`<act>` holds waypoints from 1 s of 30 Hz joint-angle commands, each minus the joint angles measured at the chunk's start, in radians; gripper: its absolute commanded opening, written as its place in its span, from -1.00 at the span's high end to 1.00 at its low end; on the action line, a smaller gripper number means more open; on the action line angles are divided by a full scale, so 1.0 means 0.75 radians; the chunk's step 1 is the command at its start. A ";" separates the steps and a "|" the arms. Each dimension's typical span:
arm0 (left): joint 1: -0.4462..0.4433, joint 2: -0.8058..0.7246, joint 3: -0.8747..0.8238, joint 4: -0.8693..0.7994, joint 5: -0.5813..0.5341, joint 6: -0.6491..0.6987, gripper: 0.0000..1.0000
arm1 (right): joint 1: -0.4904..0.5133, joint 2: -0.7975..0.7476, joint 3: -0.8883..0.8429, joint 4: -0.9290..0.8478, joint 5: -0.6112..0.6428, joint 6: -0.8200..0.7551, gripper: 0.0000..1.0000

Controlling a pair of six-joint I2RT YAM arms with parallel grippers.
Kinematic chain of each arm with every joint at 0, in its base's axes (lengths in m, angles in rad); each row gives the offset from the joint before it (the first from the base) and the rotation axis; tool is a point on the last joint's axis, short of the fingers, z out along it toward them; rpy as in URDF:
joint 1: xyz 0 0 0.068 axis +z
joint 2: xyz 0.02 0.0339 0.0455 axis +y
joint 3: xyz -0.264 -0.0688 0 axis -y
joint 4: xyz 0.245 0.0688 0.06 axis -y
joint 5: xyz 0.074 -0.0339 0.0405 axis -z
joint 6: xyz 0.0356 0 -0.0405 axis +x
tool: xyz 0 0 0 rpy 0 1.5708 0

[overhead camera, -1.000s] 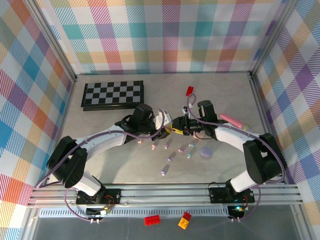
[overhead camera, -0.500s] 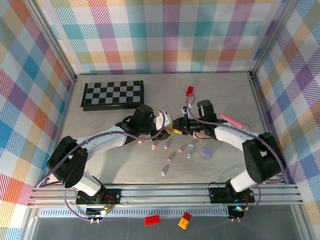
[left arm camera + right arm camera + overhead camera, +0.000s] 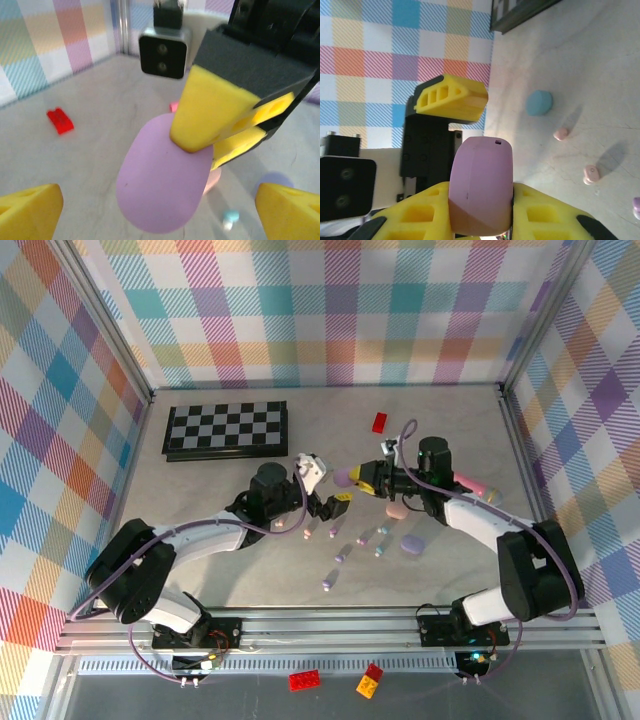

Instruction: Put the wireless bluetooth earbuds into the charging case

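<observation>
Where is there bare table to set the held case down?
Bare: the far strip between the chessboard and red brick, the far right corner, and the near strip by the rail. Crowded: the middle, with the held case, earbuds, pink case and purple case.

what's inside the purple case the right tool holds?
The purple case looks shut in the right tool: just its smooth shell and a tiny hole show. Its lid hides whatever is inside.
</observation>
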 commanded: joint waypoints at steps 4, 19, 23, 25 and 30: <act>0.095 0.166 -0.108 0.865 0.247 -0.277 -0.88 | -0.068 -0.101 -0.082 0.326 -0.137 0.224 0.66; 0.106 0.314 0.092 0.861 0.649 -0.182 -0.88 | -0.094 -0.183 -0.132 0.642 -0.115 0.499 0.67; 0.106 0.350 0.156 0.860 0.681 -0.179 -0.87 | -0.093 -0.142 -0.147 0.824 -0.089 0.651 0.68; 0.106 0.364 0.183 0.862 0.707 -0.177 -0.84 | -0.096 -0.119 -0.151 0.907 -0.078 0.721 0.68; 0.108 0.395 0.235 0.862 0.718 -0.189 -0.76 | -0.093 -0.085 -0.157 0.979 -0.080 0.816 0.67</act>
